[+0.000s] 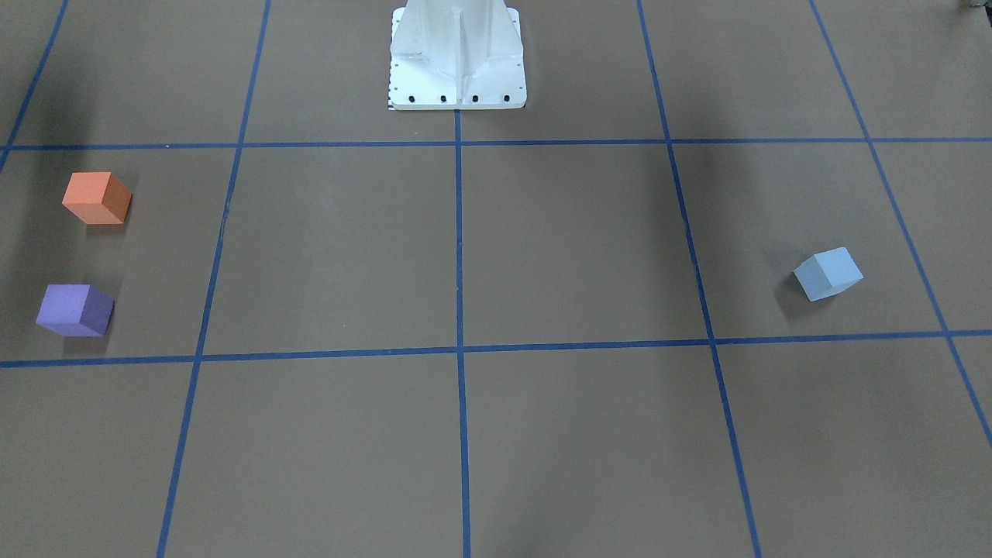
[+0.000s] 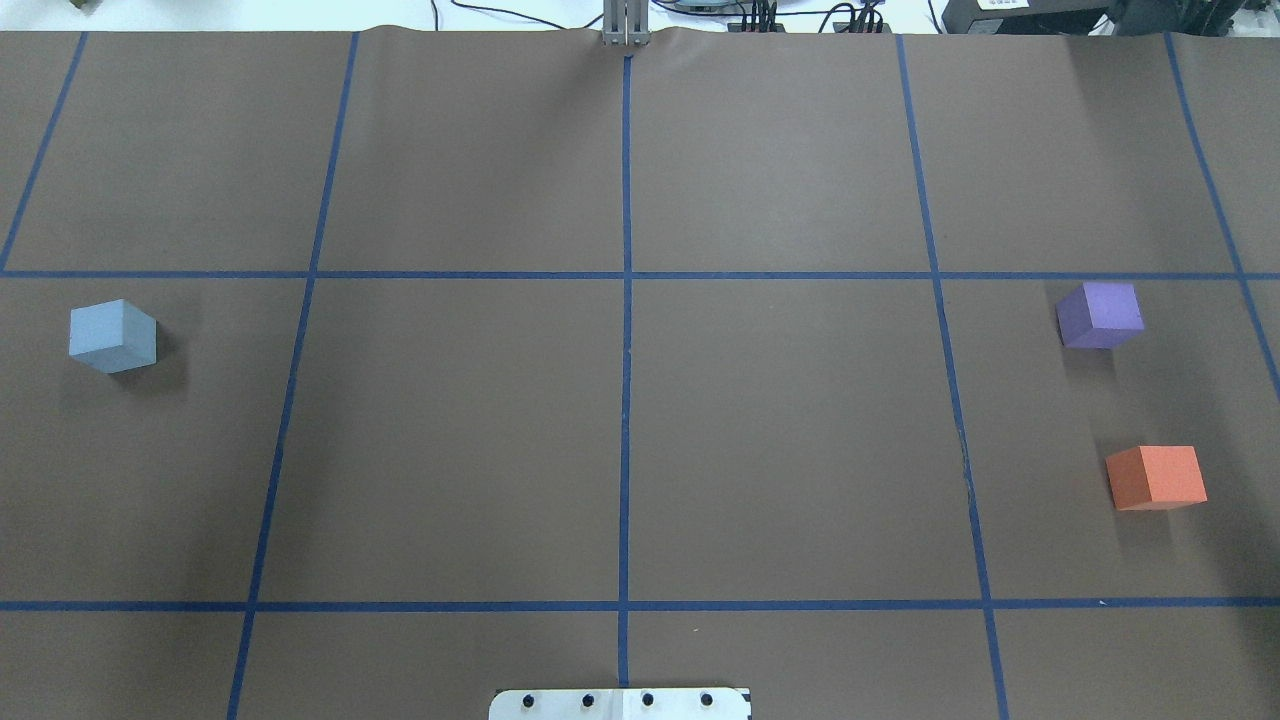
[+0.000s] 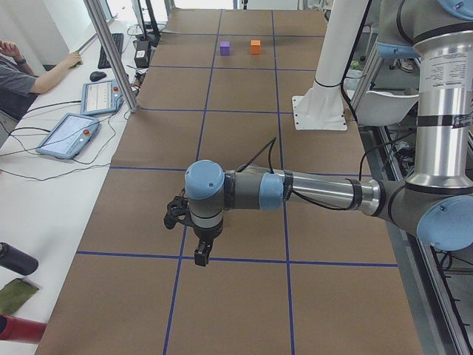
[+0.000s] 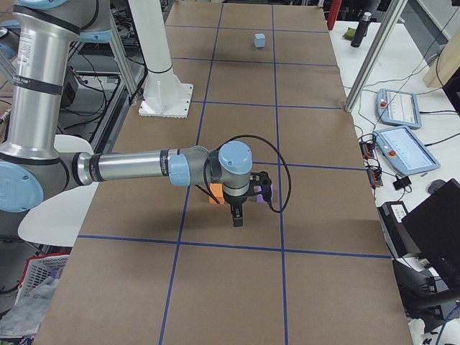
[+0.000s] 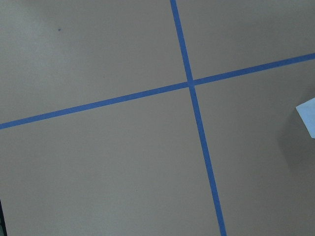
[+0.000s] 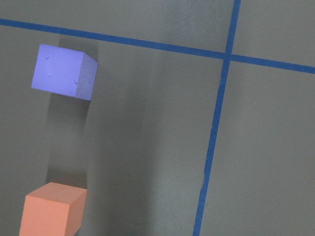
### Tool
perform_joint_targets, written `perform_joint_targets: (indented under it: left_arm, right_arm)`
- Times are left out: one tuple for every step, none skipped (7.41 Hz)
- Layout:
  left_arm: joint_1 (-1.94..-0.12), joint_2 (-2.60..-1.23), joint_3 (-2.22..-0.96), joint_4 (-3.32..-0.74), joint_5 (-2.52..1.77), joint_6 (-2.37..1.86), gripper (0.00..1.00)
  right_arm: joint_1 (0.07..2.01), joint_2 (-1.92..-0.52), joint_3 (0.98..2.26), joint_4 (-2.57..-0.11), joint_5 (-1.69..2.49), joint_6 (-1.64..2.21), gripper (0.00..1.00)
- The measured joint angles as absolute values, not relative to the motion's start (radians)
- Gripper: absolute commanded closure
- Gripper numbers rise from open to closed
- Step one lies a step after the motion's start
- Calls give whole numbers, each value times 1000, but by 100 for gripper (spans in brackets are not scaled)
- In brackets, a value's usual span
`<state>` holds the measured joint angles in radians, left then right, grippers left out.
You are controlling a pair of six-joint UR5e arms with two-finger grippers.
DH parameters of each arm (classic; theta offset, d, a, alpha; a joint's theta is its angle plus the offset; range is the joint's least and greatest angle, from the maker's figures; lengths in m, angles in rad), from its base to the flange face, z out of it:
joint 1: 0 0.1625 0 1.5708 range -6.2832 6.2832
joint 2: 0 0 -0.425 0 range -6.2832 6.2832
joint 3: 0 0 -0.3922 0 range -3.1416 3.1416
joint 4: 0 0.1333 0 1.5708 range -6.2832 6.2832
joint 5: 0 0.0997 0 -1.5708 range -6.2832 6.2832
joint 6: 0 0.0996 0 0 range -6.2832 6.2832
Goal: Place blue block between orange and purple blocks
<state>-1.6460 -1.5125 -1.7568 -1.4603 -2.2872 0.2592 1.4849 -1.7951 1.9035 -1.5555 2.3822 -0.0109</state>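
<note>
Judging blue block, far left on the surface, well apart from orange and purple, light and stiff, best pinched across opposite sides; left tool and right tool both empty, cannot tell opening of either.

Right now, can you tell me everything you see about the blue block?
The blue block is a pale blue cube with a matte, foam-like look. It sits flat on the brown table, turned a little askew to the blue tape lines, far over on the robot's left side. Only the table touches it, and it casts a soft shadow beside itself.
</note>
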Motion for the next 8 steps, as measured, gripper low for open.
perform_joint_targets:
  left_arm:
    - [-1646, -1513, -1758, -1464, -2287, 260, 0]
    - [-1646, -1513, -1759, -1472, -2287, 261, 0]
    - [-1645, -1513, -1764, -1477, -2287, 261, 0]
    - [-1644, -1517, -1773, -1479, -2286, 260, 0]
    - [-1631, -1530, -1776, -1481, -2286, 256, 0]
    - [-1598, -1557, -1773, -1483, -2287, 249, 0]
    - [-1567, -1583, -1769, -1486, -2291, 214, 0]
    - [-1544, -1602, -1763, -1507, -2306, 118, 0]
  right_arm:
    - [1485, -1795, 1904, -1555, 2382, -11, 0]
    - [1485, -1794, 1905, -1555, 2382, -10, 0]
    - [1483, -1793, 1905, -1555, 2382, -10, 0]
    - [1479, -1790, 1906, -1555, 2382, -7, 0]
    - [1469, -1784, 1906, -1550, 2382, 8, 0]
    - [1453, -1779, 1906, -1528, 2381, 45, 0]
    - [1434, -1776, 1905, -1495, 2378, 89, 0]
    - [1420, -1775, 1904, -1470, 2374, 118, 0]
